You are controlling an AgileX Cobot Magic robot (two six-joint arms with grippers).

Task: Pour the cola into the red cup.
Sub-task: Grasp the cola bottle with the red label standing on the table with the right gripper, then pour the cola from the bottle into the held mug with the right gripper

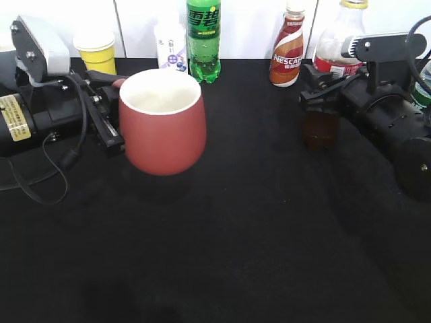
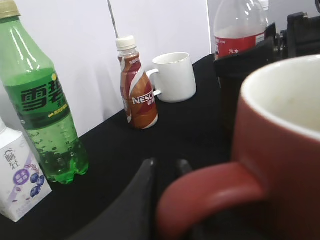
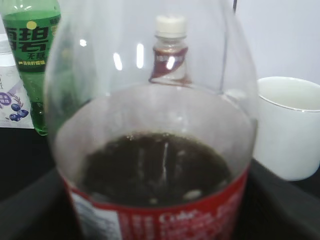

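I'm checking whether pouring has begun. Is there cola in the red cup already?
No, the exterior view shows the red cup with a bare white interior, no dark liquid in it.

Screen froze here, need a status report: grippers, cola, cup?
Left gripper at red cup handle. Right gripper closing on cola, upright, capped. Nothing between them.

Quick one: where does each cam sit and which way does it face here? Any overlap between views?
Exterior: in front, looking down at a slant across the black table toward the white wall; both arms show at the sides.
Left wrist: low behind the red cup, facing its handle; a dark blurred left gripper part shows.
Right wrist: right against the cola, looking through it; dark gripper parts at the lower corners.
Shared: green soda bottle, Nescafe bottle appear in all three.
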